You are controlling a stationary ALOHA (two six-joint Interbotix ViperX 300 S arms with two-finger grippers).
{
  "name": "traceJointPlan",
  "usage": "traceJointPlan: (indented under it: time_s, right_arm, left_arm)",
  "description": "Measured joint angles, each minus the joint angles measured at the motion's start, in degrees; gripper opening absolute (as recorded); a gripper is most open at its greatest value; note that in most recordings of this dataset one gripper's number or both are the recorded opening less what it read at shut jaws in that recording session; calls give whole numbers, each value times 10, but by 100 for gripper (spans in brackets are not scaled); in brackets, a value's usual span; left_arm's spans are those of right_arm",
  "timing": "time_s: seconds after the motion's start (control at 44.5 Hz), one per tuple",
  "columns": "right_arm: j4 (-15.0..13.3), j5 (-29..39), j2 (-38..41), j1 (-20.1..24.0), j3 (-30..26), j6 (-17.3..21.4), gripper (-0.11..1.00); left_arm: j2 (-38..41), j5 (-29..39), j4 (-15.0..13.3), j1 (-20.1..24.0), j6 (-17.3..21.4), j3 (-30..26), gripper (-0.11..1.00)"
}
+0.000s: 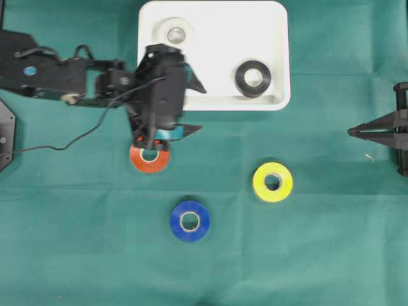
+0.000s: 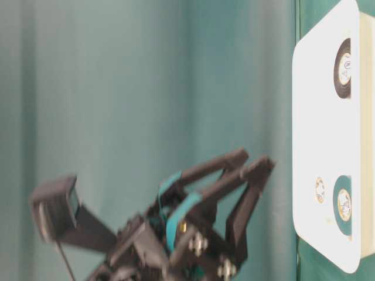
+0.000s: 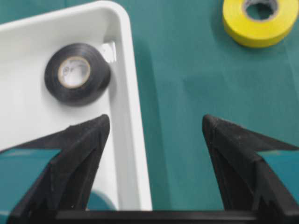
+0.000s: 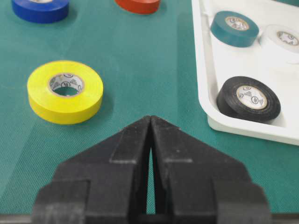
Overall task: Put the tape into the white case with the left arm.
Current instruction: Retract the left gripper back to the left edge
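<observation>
Overhead view: three tape rolls (image 1: 272, 182) on cloth, three in white case (image 1: 217, 102); left fingers (image 1: 194, 105) wide, empty.

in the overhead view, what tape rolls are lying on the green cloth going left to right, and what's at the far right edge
orange-red tape roll → blue tape roll → yellow tape roll → right gripper, shut, at the far right edge. The orange-red roll is partly hidden under the left gripper.

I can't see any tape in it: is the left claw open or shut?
Open. In its wrist view the left gripper has its two fingers standing far apart, with only the case rim and cloth between them.
</observation>
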Motion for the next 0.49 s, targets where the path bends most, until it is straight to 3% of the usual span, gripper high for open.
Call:
traceJointPlan:
  time_s: [0.247,0.494]
  right_arm:
    - [0,0,-1,0,1,0,-9]
    - [0,0,-1,0,1,0,-9]
  left_arm:
    - [-66,-75,-1,-5,-9,87,80]
    - [-120,-90,-1,-17,-24,149,77]
